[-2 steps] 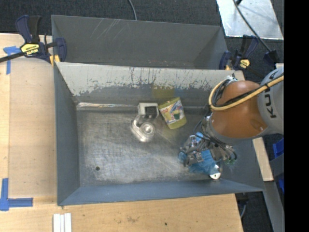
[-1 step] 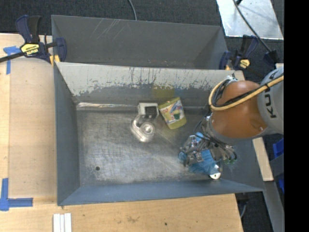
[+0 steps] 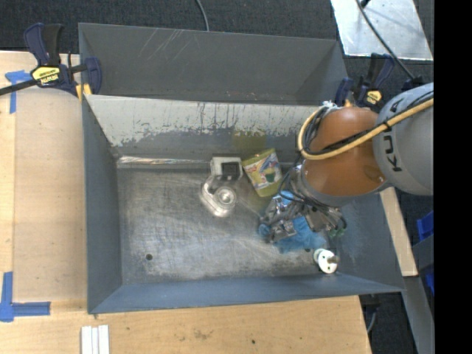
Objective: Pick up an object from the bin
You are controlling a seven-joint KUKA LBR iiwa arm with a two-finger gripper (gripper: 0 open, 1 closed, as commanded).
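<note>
My gripper [image 3: 279,215] reaches down from under the arm's orange cover at the right side of the bin. It sits low over a crumpled blue thing [image 3: 299,239] lying near the front right corner, and touches or overlaps its left end. A yellow-green packet [image 3: 262,172] lies just behind the gripper, tilted against the back wall's foot. A small white round thing [image 3: 325,260] rests to the front right of the blue thing.
A clear and white plastic item with a dark square top [image 3: 220,189] lies in the middle of the bin, left of the gripper. The bin's right wall stands close beside the arm.
</note>
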